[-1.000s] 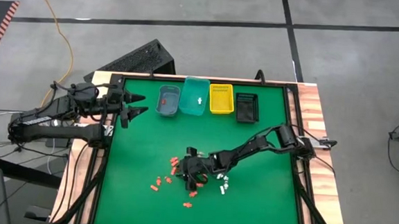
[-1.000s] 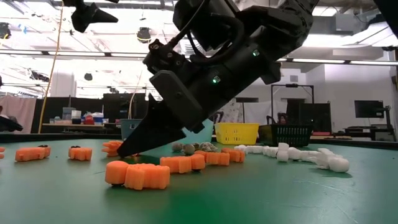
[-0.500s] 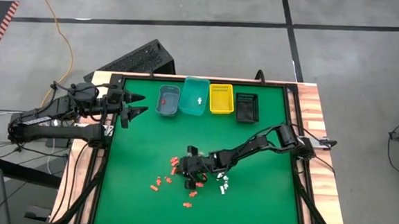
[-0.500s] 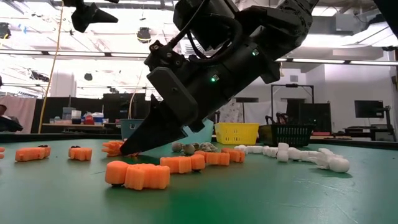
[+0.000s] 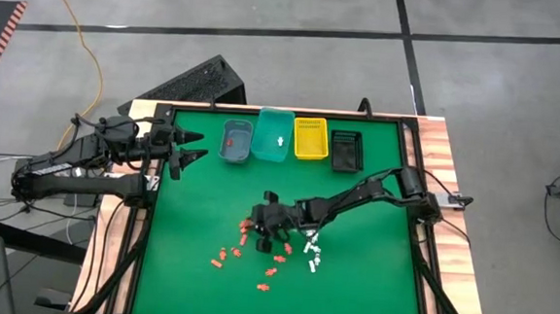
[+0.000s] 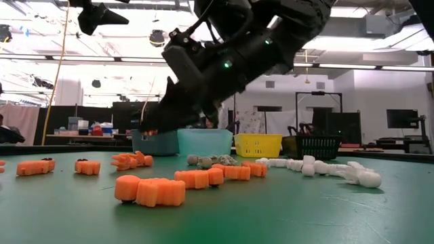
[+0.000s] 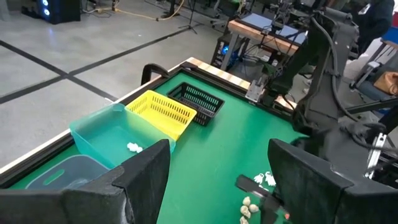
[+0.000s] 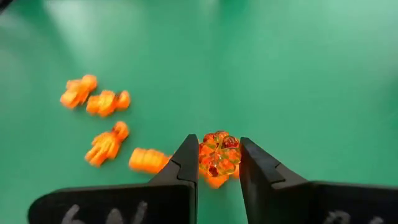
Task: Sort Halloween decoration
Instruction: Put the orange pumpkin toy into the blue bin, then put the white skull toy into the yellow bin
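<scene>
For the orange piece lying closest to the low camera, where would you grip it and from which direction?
Grip the nearest orange piece across its narrow width, coming straight down from above. It lies flat and lengthwise on the green mat, low and lumpy, with open mat around it, so a top-down pinch on its long sides looks safest. The right gripper already holds an orange pumpkin-like piece; the left gripper waits near the bins.

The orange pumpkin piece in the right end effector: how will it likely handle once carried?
The orange pumpkin piece looks translucent and glossy, so it is probably hard plastic: stiff, though possibly slippery. It is tiny between the right end effector's fingers, so likely very light. Its rounded, lobed shape may let it twist in the pinch, or roll a little if dropped.
</scene>
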Controlling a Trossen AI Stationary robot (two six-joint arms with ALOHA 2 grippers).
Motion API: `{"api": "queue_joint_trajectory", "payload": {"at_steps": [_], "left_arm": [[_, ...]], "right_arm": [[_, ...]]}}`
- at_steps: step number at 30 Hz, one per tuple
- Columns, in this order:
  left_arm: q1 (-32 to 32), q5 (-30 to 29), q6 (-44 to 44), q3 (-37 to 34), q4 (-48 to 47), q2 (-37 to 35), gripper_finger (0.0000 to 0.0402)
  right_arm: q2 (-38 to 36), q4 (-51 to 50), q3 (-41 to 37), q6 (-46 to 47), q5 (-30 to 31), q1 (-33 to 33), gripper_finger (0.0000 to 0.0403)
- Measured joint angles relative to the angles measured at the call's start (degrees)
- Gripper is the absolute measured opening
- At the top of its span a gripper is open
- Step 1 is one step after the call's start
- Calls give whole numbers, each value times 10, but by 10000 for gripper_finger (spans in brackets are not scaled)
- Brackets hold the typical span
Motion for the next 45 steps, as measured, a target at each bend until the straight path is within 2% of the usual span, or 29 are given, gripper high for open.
{"api": "queue_joint_trajectory", "payload": {"at_steps": [13,24,33,45], "left_arm": [[0,0,5,0,1,0,261],[0,-3,16,0,1,0,261],[0,-7,19,0,1,0,261],[0,-7,19,0,0,0,261]], "right_arm": [[2,-24,133,-128,0,-119,76],[3,-30,148,-135,1,-216,76],[3,-18,148,-129,-21,-243,88],[3,-16,148,-130,-47,-248,155]]}}
